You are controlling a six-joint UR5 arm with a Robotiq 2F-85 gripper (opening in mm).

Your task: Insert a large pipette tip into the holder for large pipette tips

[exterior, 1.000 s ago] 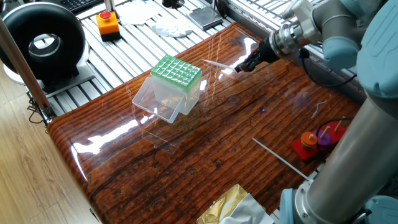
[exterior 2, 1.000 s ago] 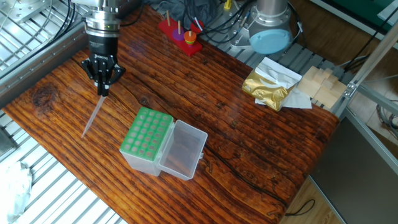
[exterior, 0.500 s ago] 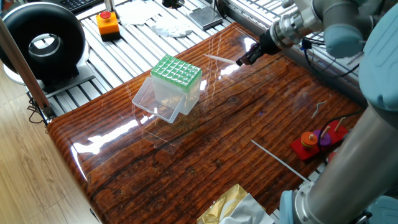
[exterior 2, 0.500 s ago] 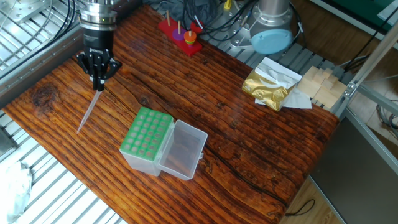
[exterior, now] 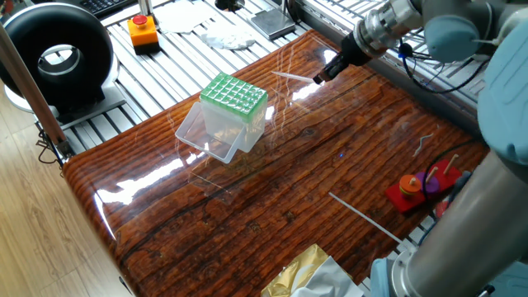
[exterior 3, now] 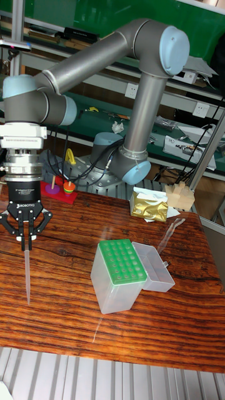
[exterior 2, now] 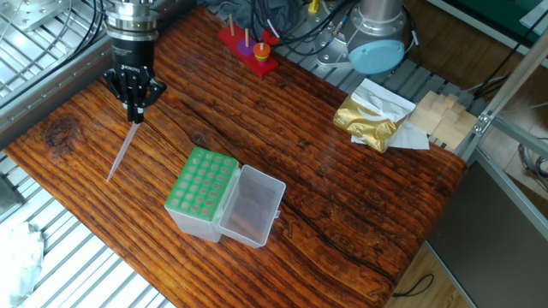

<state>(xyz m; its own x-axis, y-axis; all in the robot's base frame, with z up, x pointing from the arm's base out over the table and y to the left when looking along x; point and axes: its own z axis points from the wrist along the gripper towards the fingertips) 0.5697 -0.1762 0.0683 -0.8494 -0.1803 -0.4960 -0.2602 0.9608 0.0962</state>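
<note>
1. tip [exterior: 290, 78] in one fixed view: it sticks out sideways from the gripper [exterior: 318, 78], whose fingers are clamped on its wide end. it hangs over the far part of the table [exterior: 272, 198], near the far edge. the holder [exterior: 231, 111] stands well apart toward the left edge, lid hanging open at its near side. bare wood lies between them. a grey reflection [exterior: 363, 217] lies near the right edge, beside a red peg toy [exterior: 417, 186].

2. the other fixed view: the tip [exterior 2: 120, 152] slants down from the gripper [exterior 2: 134, 117] over the table's left end, close to that edge. the holder [exterior 2: 202, 193] sits to the right and nearer, with open wood around it. a gold bag [exterior 2: 368, 120] lies near the far right edge.

3. tall fixed view: the tip [exterior 3: 27, 275] hangs upright from the gripper [exterior 3: 25, 247]; i cannot tell whether its point touches the table. the holder [exterior 3: 120, 275] stands clear to the right.
</note>
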